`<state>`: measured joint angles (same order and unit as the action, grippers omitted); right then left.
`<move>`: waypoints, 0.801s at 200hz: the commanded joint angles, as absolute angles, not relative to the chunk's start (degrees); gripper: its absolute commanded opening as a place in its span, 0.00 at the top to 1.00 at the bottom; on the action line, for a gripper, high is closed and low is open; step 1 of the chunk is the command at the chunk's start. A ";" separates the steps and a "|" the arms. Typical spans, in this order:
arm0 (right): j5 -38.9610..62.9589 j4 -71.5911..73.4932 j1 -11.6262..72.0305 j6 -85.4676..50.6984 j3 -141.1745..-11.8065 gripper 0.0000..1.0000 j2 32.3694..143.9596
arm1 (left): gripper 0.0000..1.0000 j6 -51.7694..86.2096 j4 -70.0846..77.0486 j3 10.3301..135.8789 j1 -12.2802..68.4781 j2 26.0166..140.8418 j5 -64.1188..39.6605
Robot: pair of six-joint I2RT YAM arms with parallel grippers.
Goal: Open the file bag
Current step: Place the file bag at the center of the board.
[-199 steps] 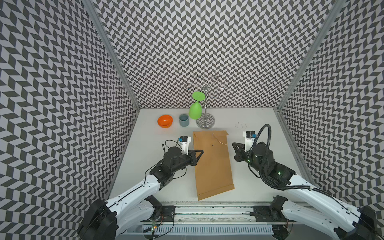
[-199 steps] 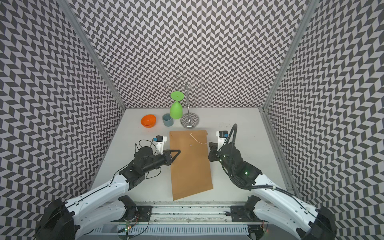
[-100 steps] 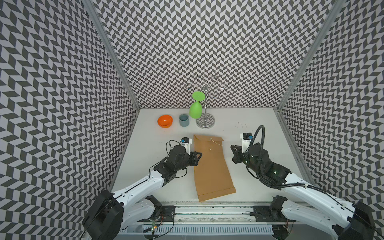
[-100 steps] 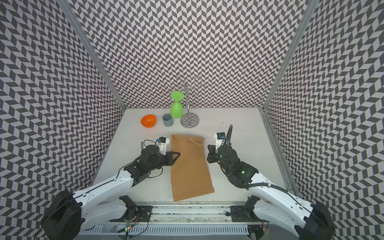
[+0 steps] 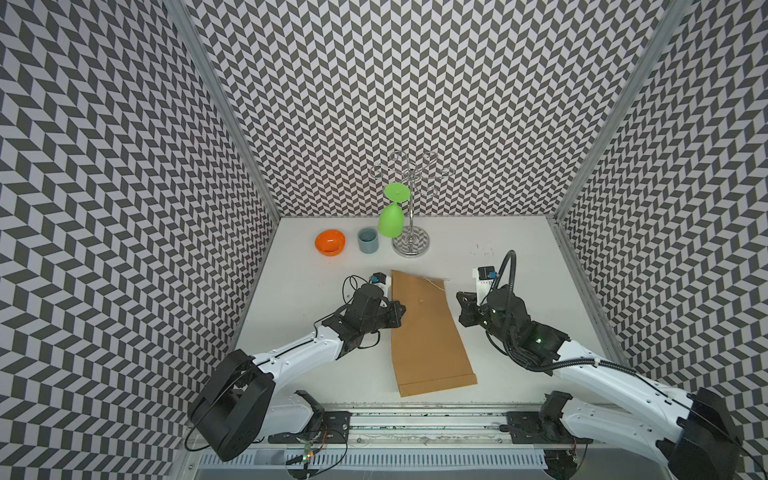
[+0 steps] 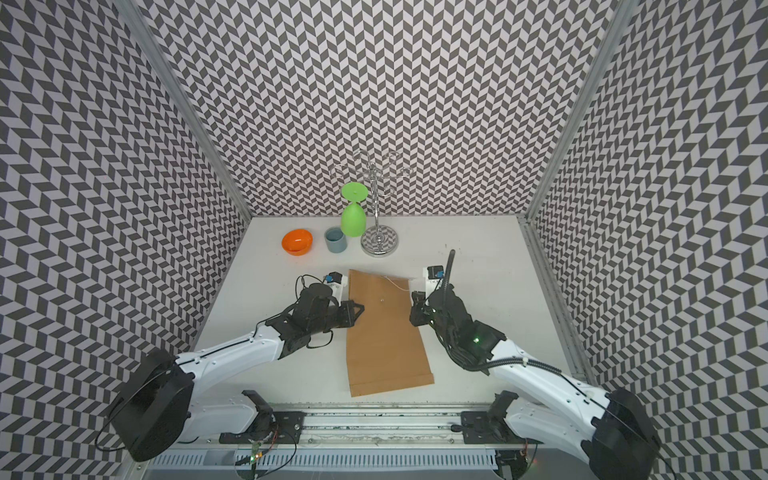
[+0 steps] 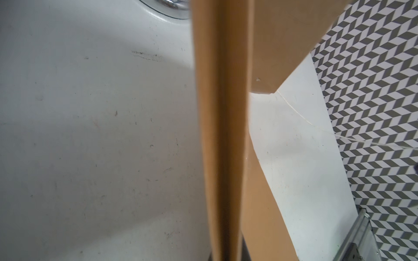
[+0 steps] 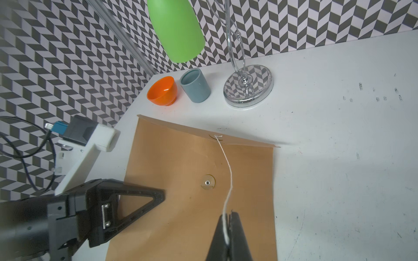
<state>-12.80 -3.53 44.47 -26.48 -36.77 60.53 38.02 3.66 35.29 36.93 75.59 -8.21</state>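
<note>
The file bag [image 5: 428, 332] [image 6: 384, 336] is a long brown envelope on the white table, its left edge raised. My left gripper [image 5: 400, 309] [image 6: 360, 309] is shut on that left edge, which the left wrist view shows edge-on [image 7: 221, 135] with the flap [image 7: 282, 34] standing off it. My right gripper [image 8: 227, 218] [image 5: 459, 303] hovers over the bag's right side, shut on the pale string [image 8: 229, 167]. The string runs free from the flap's disc [image 8: 216, 136], past the round button [image 8: 208, 181] without winding on it.
At the back stand an orange bowl [image 5: 330, 242], a grey-blue cup [image 5: 368, 240] and a chrome rack [image 5: 410, 243] with a green glass [image 5: 390, 222] hanging upside down. Patterned walls close in the left, back and right sides.
The bag's left edge has come down with my left gripper, so its far end looks narrower and curved. My right gripper has drifted slightly toward the bag with the string.
</note>
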 commanded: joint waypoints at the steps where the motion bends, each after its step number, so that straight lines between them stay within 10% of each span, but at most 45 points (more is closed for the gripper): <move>1: -15.77 1.29 44.74 -27.37 -36.80 1.00 63.66 | 1.00 34.92 1.86 39.33 36.64 79.84 -3.51; 39: -16.66 0.42 44.71 -27.77 -40.19 1.00 69.46 | 1.00 31.93 -1.35 45.83 36.56 88.60 -3.21; 96: -17.22 0.62 43.75 -29.65 -39.47 1.00 72.10 | 0.48 32.34 -2.23 45.63 36.56 90.20 -0.08; 160: -15.05 -0.17 42.72 -29.22 -40.05 1.00 71.81 | 0.32 33.41 -5.84 44.68 36.73 84.37 3.21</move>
